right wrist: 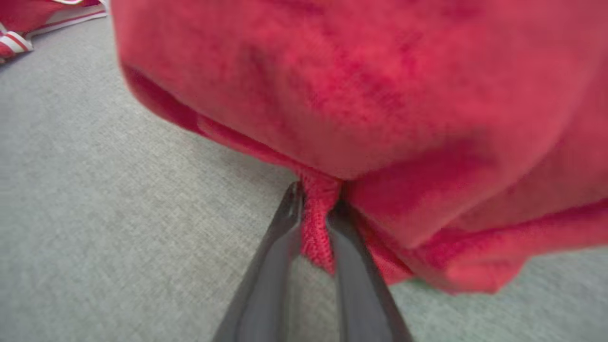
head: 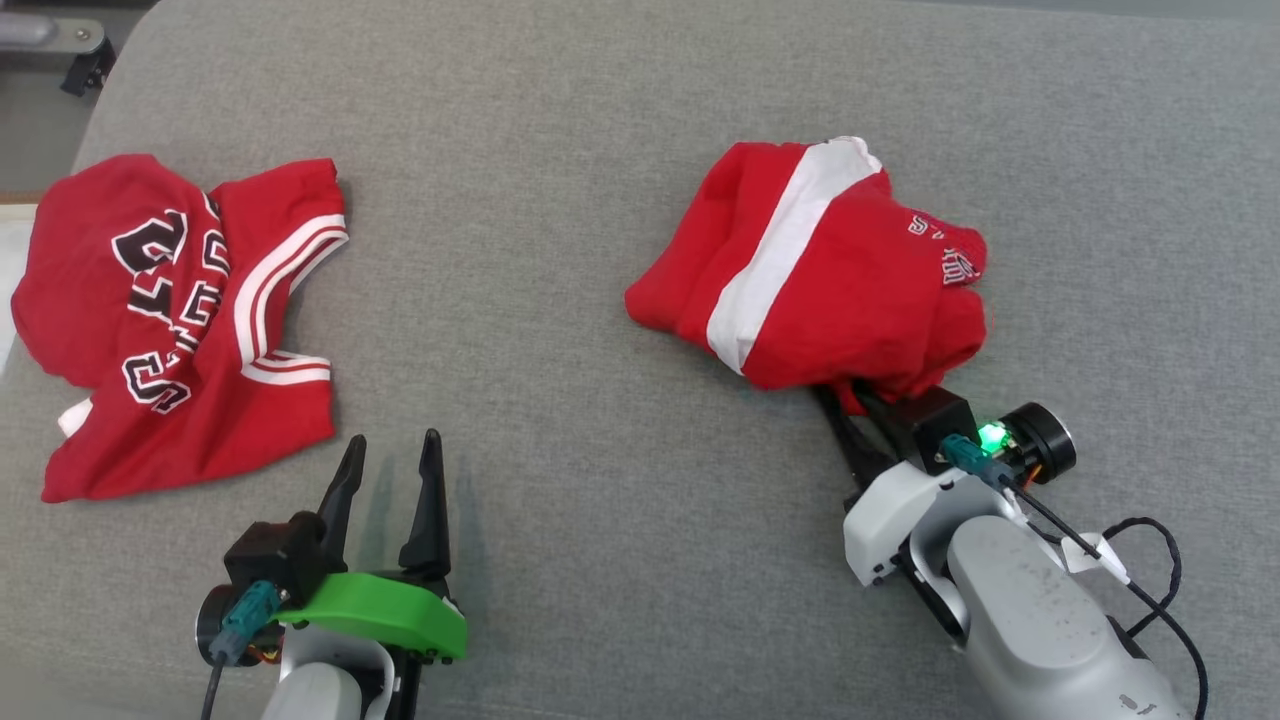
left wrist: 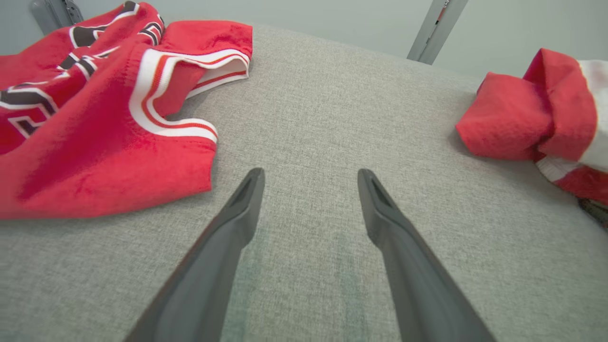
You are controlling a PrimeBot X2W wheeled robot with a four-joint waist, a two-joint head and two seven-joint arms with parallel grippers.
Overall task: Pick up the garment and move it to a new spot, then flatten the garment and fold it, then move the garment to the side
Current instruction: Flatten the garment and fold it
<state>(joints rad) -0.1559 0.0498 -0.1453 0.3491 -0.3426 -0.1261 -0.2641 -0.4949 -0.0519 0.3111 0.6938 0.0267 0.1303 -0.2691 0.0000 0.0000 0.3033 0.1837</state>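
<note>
The right jaws are clamped on the near hem of the bunched garment (head: 860, 300), which stretches away toward the surface's (head: 560, 150) far edge. The left jaws stand apart, nearer the lettered jersey (head: 200, 430).

Two red garments (head: 180, 320) (head: 820, 270) lie on one grey surface (head: 560, 150).

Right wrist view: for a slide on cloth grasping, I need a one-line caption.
The right gripper pinches a fold of the crumpled red garment on the grey fabric surface.
</note>
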